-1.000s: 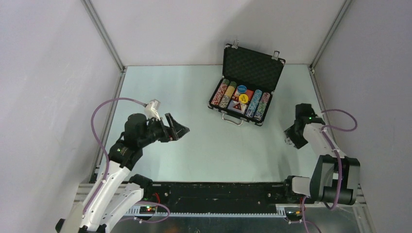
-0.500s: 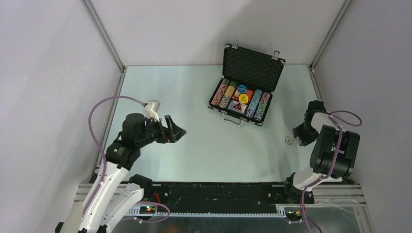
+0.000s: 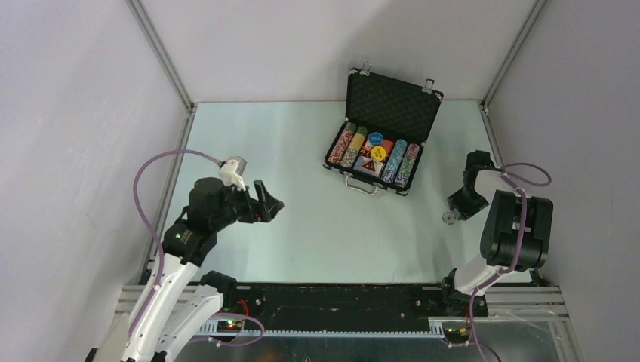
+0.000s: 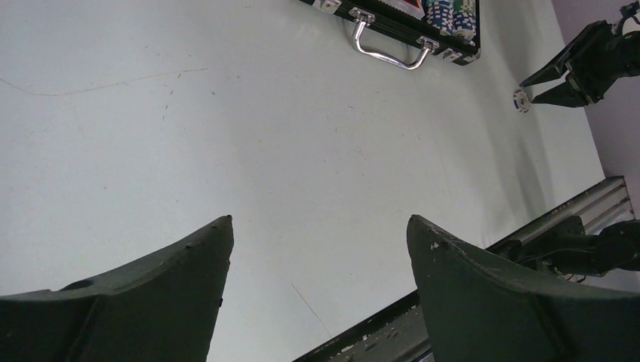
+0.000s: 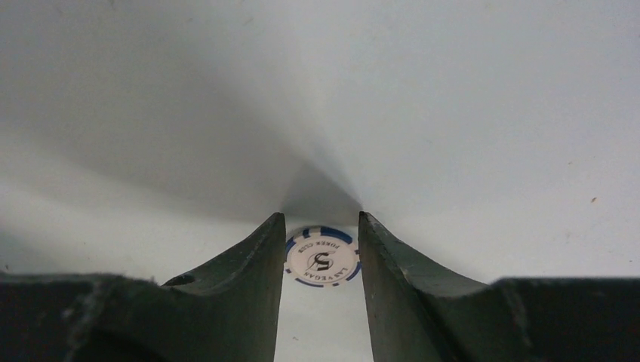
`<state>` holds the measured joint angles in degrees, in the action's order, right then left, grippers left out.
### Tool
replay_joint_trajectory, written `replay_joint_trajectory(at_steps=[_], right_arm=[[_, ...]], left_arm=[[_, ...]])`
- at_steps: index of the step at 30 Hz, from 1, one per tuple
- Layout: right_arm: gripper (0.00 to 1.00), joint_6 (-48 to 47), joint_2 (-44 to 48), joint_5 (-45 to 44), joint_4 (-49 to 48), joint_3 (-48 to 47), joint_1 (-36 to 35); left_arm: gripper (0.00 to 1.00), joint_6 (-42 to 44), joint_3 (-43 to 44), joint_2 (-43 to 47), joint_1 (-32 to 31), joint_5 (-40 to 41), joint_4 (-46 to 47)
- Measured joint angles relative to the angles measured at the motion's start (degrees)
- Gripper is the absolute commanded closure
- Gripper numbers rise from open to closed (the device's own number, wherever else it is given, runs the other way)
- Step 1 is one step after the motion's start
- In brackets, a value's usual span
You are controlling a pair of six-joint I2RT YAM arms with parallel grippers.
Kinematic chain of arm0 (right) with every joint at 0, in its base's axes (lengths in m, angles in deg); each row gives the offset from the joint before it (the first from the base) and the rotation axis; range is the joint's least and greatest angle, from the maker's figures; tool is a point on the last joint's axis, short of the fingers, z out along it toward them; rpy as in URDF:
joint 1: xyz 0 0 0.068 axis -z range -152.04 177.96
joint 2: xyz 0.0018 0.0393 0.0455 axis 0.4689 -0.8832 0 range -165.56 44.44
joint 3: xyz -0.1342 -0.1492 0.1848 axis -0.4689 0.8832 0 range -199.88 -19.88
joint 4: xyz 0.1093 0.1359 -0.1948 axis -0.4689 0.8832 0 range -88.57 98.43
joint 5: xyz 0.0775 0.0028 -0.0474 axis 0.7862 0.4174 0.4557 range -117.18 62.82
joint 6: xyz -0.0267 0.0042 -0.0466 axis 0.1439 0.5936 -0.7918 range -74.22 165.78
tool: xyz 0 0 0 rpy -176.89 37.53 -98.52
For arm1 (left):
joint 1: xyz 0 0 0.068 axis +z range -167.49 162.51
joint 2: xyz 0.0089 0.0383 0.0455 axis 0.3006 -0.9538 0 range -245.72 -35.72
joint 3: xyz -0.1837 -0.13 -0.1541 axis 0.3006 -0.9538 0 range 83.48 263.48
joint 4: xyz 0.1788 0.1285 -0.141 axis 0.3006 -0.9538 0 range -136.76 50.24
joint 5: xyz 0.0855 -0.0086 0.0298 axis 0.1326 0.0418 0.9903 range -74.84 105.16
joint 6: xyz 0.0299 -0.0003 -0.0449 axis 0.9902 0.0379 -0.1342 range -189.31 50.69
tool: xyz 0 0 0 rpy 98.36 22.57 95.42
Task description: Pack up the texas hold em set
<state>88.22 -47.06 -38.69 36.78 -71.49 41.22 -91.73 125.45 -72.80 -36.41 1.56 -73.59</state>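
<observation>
The black briefcase of the texas hold em set stands open at the back of the table. Rows of poker chips, a blue disc and a yellow disc lie inside it. Its silver handle faces the arms. One white and blue poker chip lies flat on the table at the right. My right gripper points down over it, a fingertip against each side of the chip. My left gripper hovers open and empty over the left of the table.
Grey walls with metal corner posts close the table on three sides. A black rail runs along the near edge between the arm bases. The right arm's cable loops beside the right wall.
The right gripper has swung back down onto the loose chip and narrowed its jaws around it. The left arm has drawn back slightly toward its base, still open.
</observation>
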Motion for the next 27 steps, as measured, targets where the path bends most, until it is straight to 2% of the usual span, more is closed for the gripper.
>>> replay_joint_trajectory(at_steps=[17,27], right_arm=[[0.61,4.39,3.54,1.25,-0.04,3.63,-7.93],[0.61,7.74,3.74,1.92,0.13,3.87,-19.3]], left_arm=[[0.1,0.44,-0.02,0.74,0.0,1.51,-0.09],[0.1,0.46,-0.02,0.76,0.0,1.57,-0.17]])
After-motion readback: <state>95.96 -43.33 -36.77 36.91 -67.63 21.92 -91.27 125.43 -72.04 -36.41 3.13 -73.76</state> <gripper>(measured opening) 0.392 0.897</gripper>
